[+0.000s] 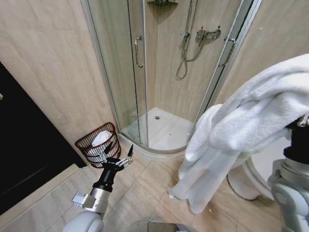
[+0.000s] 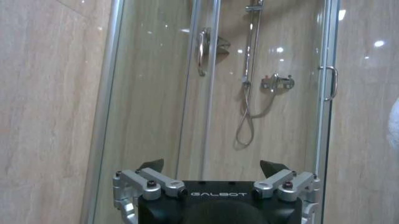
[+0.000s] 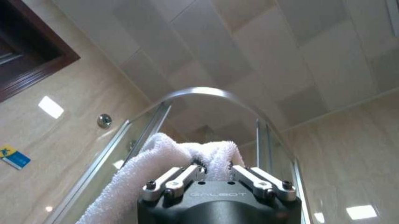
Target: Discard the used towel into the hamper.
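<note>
"GALBOT" reads on both wrist housings. My right gripper point(image 3: 215, 169) is clenched on the white towel point(image 1: 251, 121), held high at the right; in the head view the cloth hangs in folds toward the floor tiles point(image 1: 140, 188). My left gripper point(image 1: 117, 157) is released, fingers spread, low at the left just before the hamper point(image 1: 99, 144). The hamper stands on the floor against the wall beside the shower enclosure point(image 1: 164, 77), with white cloth inside. The left wrist view adds the shower hose point(image 2: 248, 112).

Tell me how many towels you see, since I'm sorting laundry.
2: a large white towel held by the right gripper, and one inside the hamper. More may lie beneath.
</note>
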Controlling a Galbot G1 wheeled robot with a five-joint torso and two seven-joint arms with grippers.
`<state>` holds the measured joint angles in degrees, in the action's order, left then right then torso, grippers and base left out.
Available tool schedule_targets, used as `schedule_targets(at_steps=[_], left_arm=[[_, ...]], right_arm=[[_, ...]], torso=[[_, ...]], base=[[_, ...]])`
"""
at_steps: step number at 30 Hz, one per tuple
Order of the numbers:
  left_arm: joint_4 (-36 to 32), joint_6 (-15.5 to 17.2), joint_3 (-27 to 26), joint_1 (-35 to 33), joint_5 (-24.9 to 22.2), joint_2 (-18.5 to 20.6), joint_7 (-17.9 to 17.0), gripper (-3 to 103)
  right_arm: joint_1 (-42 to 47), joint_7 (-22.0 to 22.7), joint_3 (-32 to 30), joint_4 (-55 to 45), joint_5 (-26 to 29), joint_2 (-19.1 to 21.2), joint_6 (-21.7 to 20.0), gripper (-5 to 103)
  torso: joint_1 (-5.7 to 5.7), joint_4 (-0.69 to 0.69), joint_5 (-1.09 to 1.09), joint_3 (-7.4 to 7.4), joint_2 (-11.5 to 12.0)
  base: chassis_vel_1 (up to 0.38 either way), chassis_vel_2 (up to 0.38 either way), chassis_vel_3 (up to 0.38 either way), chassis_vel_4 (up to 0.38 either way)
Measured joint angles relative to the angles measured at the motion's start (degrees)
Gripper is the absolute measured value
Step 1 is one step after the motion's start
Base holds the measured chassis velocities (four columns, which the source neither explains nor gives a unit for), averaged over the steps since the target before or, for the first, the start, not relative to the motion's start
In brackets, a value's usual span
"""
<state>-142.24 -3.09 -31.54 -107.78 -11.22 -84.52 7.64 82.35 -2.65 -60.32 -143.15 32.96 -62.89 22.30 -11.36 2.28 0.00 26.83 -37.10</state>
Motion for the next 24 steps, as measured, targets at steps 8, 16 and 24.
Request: schedule_targets(at_steps=[8, 16, 24], left_arm=[[0.0, 0.0, 0.0, 0.0, 0.0, 0.0, 0.0, 100], [0.0, 0.0, 0.0, 0.0, 0.0, 0.0, 0.0, 100], [0.0, 0.0, 0.0, 0.0, 0.0, 0.0, 0.0, 100]], right_arm=[[0.5, 0.3, -1.1, 0.0, 1.3, 0.2, -0.7, 10], [1.5, 4.5, -1.3, -0.1, 5.6, 0.1, -5.1, 10], [1.6, 9.3, -0.4, -0.1, 12.0, 0.3, -9.9, 10]], torso=[[-0.7, 0.0, 0.0, 0.97, -1.7], [-1.47, 0.0, 0.0, 2.17, -3.6], [-2.35, 0.0, 0.01, 3.35, -5.7]], base=[[0.0, 0.0, 0.0, 0.0], [0.0, 0.0, 0.0, 0.0], [0.0, 0.0, 0.0, 0.0]])
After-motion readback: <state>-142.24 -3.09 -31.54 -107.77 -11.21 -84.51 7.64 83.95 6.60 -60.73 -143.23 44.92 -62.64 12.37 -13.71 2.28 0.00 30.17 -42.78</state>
